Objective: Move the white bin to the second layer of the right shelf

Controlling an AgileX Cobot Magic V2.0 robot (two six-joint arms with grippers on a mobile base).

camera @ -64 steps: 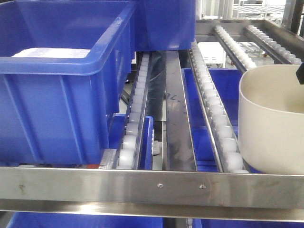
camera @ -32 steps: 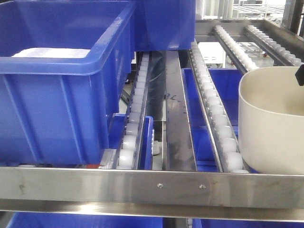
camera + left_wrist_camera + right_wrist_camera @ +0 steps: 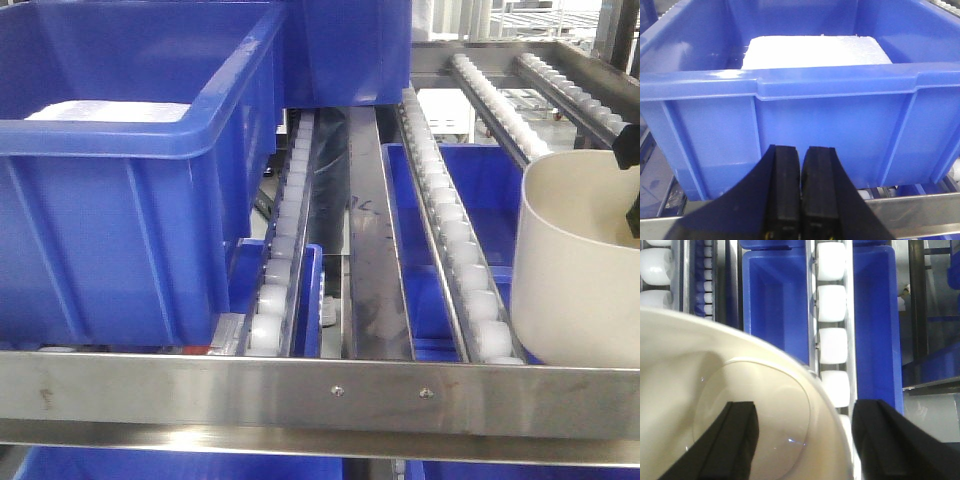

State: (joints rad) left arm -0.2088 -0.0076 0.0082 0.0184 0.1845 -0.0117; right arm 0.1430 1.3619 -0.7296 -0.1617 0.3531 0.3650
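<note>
Cream-white plastic marks the white bin (image 3: 580,270), seen at the right end of the roller shelf (image 3: 450,240), just behind the steel crossbar (image 3: 320,392). In the right wrist view its rim is straddled by the right fingers (image 3: 742,440), one inside the wall and one outside, spread apart rather than visibly pinched. The bin lies directly under that hand, so the right arm is judged nearer. The left fingers (image 3: 785,190) are pressed together, empty, before a blue crate (image 3: 800,100).
</note>
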